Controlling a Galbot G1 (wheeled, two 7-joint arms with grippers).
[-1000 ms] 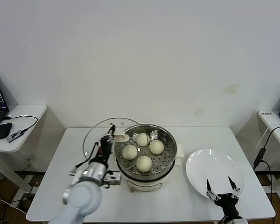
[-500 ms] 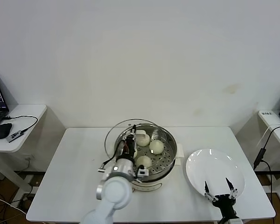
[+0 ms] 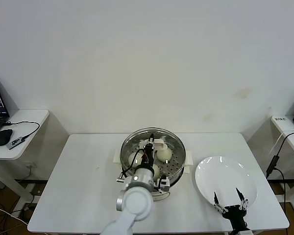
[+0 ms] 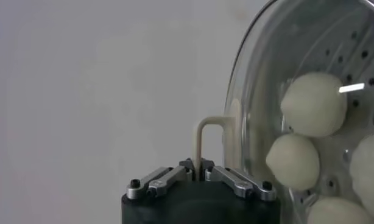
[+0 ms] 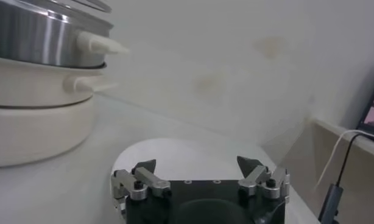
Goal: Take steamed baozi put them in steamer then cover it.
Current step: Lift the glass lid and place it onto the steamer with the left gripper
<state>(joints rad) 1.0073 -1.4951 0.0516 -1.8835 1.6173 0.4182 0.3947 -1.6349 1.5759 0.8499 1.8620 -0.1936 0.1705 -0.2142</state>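
Left pincer (image 4: pixel 201 172) clamps cover (image 4: pixel 309 91) handle; steamer (image 3: pixel 179 149) directly beneath, cover nearly centred. Right pincer (image 5: pixel 199 176) wide, idle.

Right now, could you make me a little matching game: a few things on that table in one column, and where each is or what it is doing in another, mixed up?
Things:
1. cover
2. steamed baozi
3. plate
4. right gripper

States:
A. empty, lying on the table right of the steamer
B. open, hovering at the plate's near edge
C. held by its handle in the shut left gripper, over the steamer
D. lying on the perforated tray inside the steamer

Pairs: 1-C, 2-D, 3-A, 4-B
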